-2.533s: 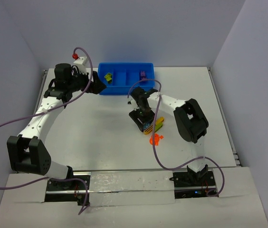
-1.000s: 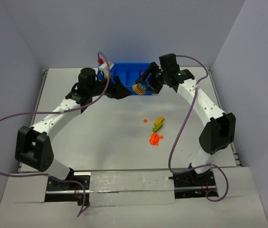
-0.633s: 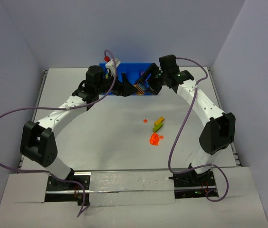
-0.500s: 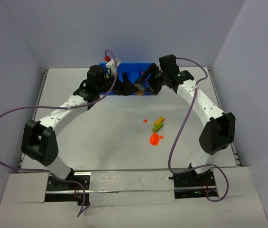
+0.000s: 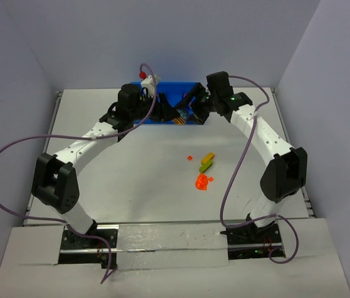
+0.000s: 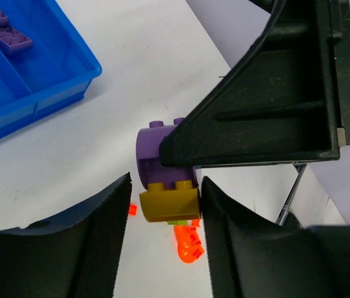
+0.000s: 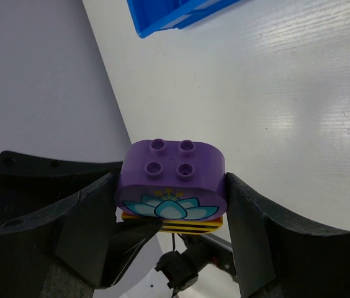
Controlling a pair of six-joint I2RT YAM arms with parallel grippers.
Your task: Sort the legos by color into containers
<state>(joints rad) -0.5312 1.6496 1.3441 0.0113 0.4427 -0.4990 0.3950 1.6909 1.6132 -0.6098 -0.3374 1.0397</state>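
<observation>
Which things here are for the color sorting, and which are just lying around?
For the sorting:
- purple-and-yellow stack
- blue bin, with purple bricks already inside
- yellow-and-green stack
- orange-red bricks

Just there:
- purple cables
- white table

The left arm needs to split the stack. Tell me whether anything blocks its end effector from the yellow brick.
Nothing visible does. The yellow brick hangs under the purple brick, which the right end effector clamps, and it sits in the gap between the left end effector's open fingers.
</observation>
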